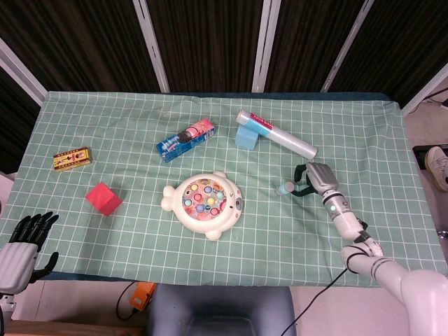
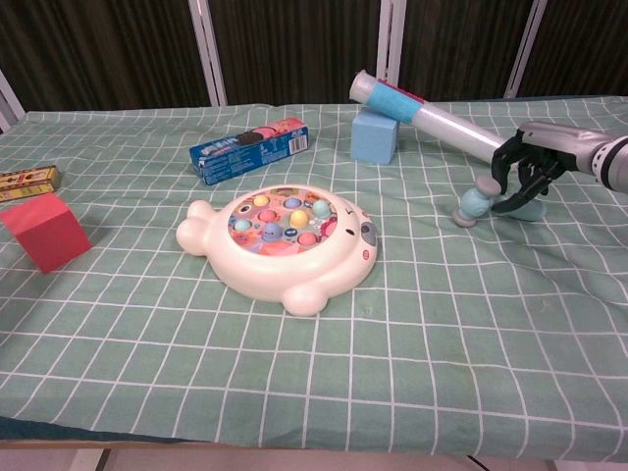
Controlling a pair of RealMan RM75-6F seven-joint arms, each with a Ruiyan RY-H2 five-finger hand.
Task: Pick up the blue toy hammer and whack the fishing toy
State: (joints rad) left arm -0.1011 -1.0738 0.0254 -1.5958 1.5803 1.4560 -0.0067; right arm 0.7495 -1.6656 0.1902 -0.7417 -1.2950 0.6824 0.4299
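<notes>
The right hand [image 2: 525, 169] grips the blue toy hammer [image 2: 475, 204] with its fingers [image 2: 508, 155] curled around the handle; the hammer head rests on the green checked tabletop [image 1: 140, 133], to the right of the fishing toy [image 1: 204, 204] and well apart from it. The left hand [image 1: 21, 241] rests beyond the near left edge of the tabletop, holding nothing, fingers spread. Behind the fishing toy lie a cookie box [image 1: 185, 139] and a clear tube [image 1: 276, 134] resting tilted on a light blue block [image 1: 245, 137]; a red cube [image 1: 103, 199] and a small yellow box [image 1: 72, 159] sit at the left.
</notes>
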